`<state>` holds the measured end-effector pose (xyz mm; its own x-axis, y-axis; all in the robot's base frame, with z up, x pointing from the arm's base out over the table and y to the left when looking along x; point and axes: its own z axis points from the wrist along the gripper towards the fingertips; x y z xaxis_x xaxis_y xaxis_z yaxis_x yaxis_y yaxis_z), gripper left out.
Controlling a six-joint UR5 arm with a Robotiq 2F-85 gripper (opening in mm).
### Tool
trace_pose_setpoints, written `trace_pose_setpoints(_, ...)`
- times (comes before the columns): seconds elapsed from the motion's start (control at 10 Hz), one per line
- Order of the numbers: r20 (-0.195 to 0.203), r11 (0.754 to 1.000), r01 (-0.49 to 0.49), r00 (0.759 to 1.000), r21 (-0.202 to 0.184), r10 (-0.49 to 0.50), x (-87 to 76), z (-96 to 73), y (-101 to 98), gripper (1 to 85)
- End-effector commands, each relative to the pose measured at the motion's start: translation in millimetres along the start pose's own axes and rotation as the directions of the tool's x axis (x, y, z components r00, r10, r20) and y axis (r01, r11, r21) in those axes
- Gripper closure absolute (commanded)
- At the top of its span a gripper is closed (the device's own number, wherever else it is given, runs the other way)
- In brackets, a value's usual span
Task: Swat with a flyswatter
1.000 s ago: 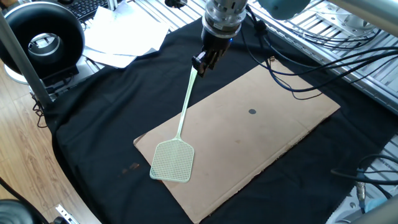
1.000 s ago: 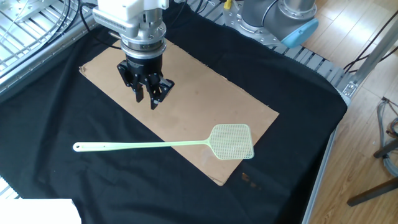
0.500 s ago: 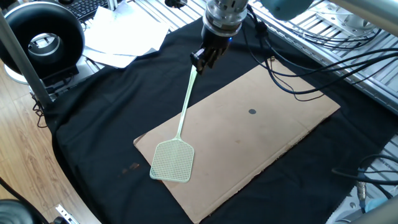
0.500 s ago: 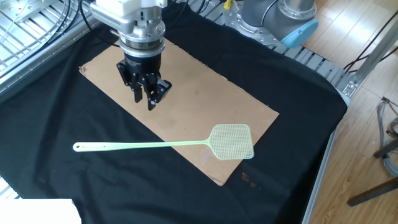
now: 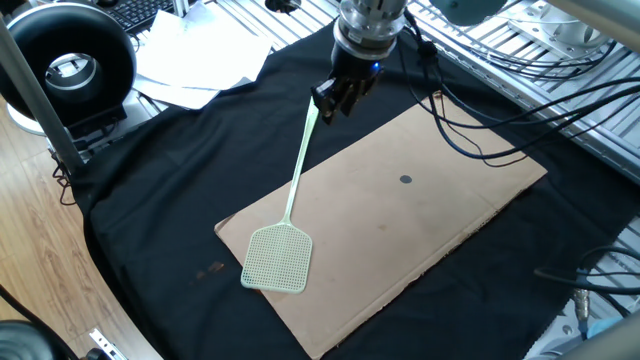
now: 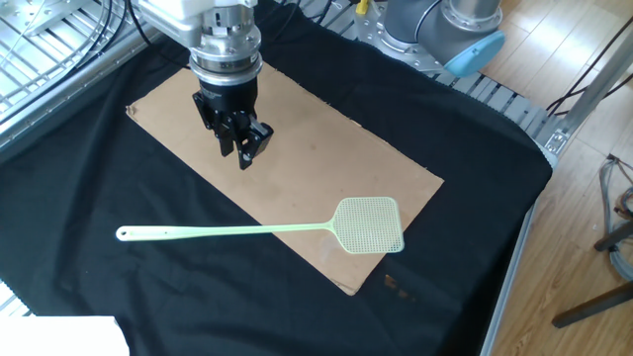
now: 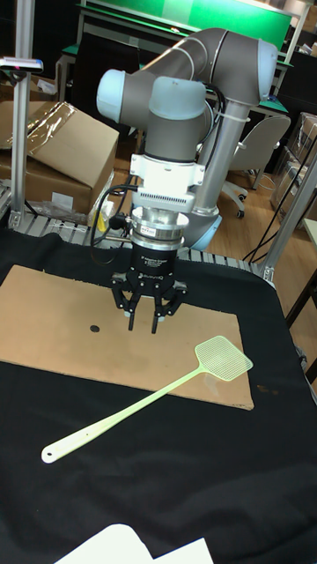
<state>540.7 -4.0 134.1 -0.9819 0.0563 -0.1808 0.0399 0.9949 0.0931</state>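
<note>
The swatter (image 6: 277, 228) is lying flat, untouched. Its mesh head (image 6: 371, 224) rests on the near corner of the cardboard sheet (image 6: 326, 138), and the long thin handle runs off the sheet onto the black cloth (image 6: 465, 198), ending in a little hang-loop (image 7: 50, 455).

Handling-wise it looks like thin molded plastic, so probably very light and pretty whippy. The handle would likely bend if it's grabbed too far from the head and swung hard. It's also narrow and low to the surface, so the fingers would have to come down almost to the cloth and straddle it crosswise. Best bet is probably the far end of the handle, near the loop, where there's nothing around it. Smooth plastic could twist in the grip, so a firm pinch seems wise.

The gripper (image 6: 240, 148) hangs above the cardboard, well apart from the swatter and holding nothing. In the tall view its fingers (image 7: 132, 313) point straight down and stand spread, with a clear gap between them, plenty wide for that skinny handle. Nothing is touching them. There's also a small dark dot (image 5: 405, 180) on the cardboard.
</note>
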Motion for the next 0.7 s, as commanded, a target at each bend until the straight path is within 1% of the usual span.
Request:
trace_pose_setpoints(0.0,-0.003,1.000,0.017,1.000,0.026,-0.017,1.7,-0.3,-8.8,45.0)
trace_pose_setpoints(0.2,-0.012,0.999,0.018,1.000,0.032,-0.018,1.7,1.0,-8.2,45.7)
trace_pose_setpoints(0.3,-0.012,0.999,0.029,1.000,0.041,-0.029,2.6,0.6,-10.9,46.0)
trace_pose_setpoints(0.5,-0.019,0.999,0.036,0.999,0.029,-0.035,4.5,1.1,-7.9,46.3)
trace_pose_setpoints(0.6,-0.024,0.999,0.035,0.999,0.031,-0.034,3.9,1.0,-7.2,46.7)
